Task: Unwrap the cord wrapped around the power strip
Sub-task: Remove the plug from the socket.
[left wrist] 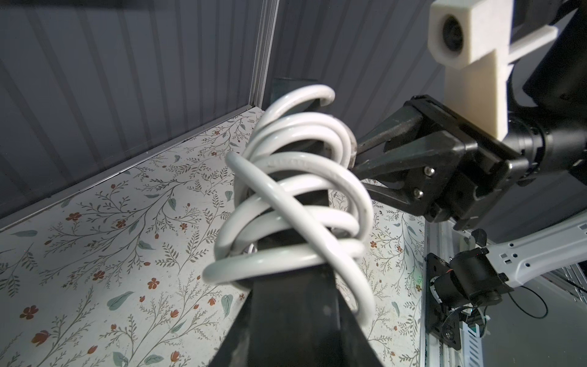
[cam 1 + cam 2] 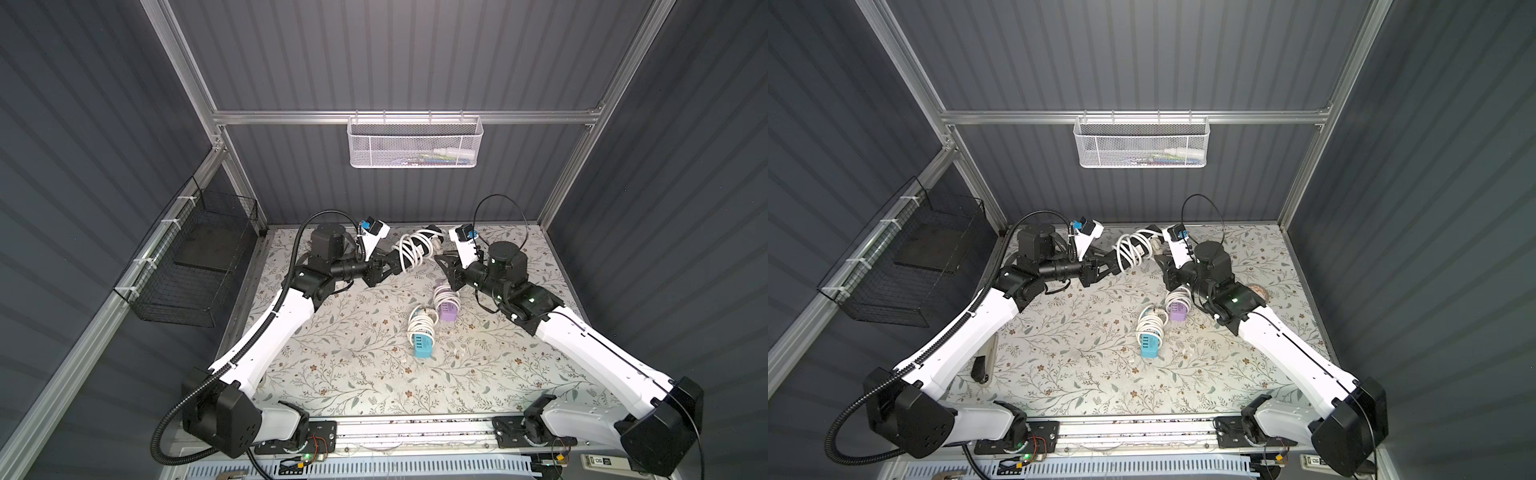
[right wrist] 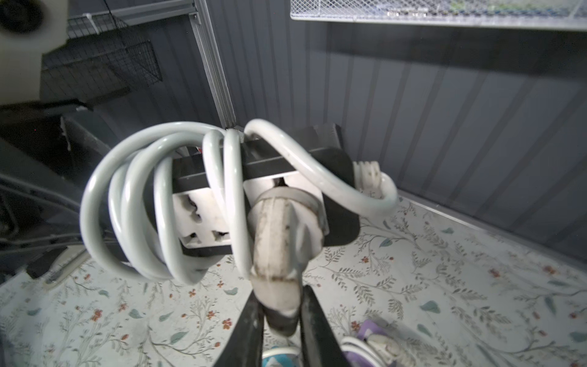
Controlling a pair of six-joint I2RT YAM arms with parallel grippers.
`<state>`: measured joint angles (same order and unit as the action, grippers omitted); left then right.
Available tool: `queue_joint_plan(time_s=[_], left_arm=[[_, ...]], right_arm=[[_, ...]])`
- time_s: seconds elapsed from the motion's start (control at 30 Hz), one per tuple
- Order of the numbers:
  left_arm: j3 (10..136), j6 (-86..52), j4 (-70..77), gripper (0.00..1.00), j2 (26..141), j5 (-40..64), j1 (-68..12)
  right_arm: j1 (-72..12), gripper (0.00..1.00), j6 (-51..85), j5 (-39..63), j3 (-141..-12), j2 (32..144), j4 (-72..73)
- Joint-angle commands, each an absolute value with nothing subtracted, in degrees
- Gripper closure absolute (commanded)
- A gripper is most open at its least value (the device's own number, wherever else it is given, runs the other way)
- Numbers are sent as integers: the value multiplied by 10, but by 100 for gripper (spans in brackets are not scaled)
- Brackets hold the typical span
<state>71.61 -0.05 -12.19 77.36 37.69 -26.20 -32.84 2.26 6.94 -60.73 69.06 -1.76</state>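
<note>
- At the left gripper (image 2: 392, 266): clamping fully on one end of the black power strip (image 3: 203, 219), holding it up, clear of the floral table (image 2: 332, 353).
- Just past those fingertips: carrying the white cord (image 2: 409, 249) in several turns round the strip, with some coils hanging slack and bulging away from the body.
- Between the two grippers: turning the pale socket face toward the right wrist, with the far end of the strip poking out beyond the last coil.
- At the right gripper (image 3: 278, 305): pinching the white plug (image 3: 279, 254) at the cord's end, with the jaws narrow and pressing it from both sides. The plug is sitting against the socket face; cannot tell whether it is pushed in.
- Beneath the right gripper, back toward its arm: leaving a blue strip (image 2: 424, 351) and a purple strip (image 2: 449, 311) lying on the table just beside each other, each bundled in its own white cord, well apart from the raised one.
</note>
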Motion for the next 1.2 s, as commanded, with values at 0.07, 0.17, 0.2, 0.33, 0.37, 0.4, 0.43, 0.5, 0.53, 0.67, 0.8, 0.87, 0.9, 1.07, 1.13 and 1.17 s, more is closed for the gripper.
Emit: queue_joint_plan(time_s=[0.07, 0.17, 0.2, 0.33, 0.37, 0.4, 0.43, 0.5, 0.53, 0.67, 0.8, 0.87, 0.9, 1.07, 1.13, 1.17], left_arm=[[728, 0, -83, 100, 763, 419, -265], [726, -5, -78, 100, 764, 421, -265], [726, -6, -77, 100, 765, 422, -265], [725, -13, -71, 100, 766, 420, -265], [724, -16, -67, 100, 766, 414, -265], [722, -19, -63, 100, 765, 404, -265], [721, -21, -62, 100, 765, 398, -265], [719, -24, -58, 100, 765, 384, -265], [718, -26, -56, 100, 766, 377, -266], [715, -29, -53, 100, 769, 365, -269], [716, -22, -59, 100, 768, 361, -269], [717, -20, -61, 100, 768, 361, -269], [717, -19, -63, 100, 768, 361, -269], [718, -18, -63, 100, 767, 361, -269], [717, -19, -61, 100, 768, 362, -269], [718, -19, -61, 100, 769, 362, -269]], right_arm=[[-326, 95, 28, 53, -625, 695, 5], [-327, 100, 30, 53, -624, 696, 7], [-327, 100, 30, 52, -625, 696, 7], [-332, 100, 26, 46, -626, 694, 6], [-335, 100, 26, 41, -628, 695, 4], [-342, 100, 23, 33, -631, 697, 1], [-353, 100, 18, 21, -633, 699, 0], [-379, 100, 3, -11, -637, 706, -5], [-395, 100, -6, -34, -640, 710, -6], [-426, 100, -19, -73, -646, 719, -8], [-408, 100, 0, -55, -631, 696, -2], [-376, 100, 25, -5, -623, 678, -2], [-354, 100, 41, 23, -617, 668, 0], [-272, 100, 86, 148, -601, 645, 6], [-270, 100, 82, 152, -601, 645, 2], [-271, 100, 83, 155, -601, 645, 2]])
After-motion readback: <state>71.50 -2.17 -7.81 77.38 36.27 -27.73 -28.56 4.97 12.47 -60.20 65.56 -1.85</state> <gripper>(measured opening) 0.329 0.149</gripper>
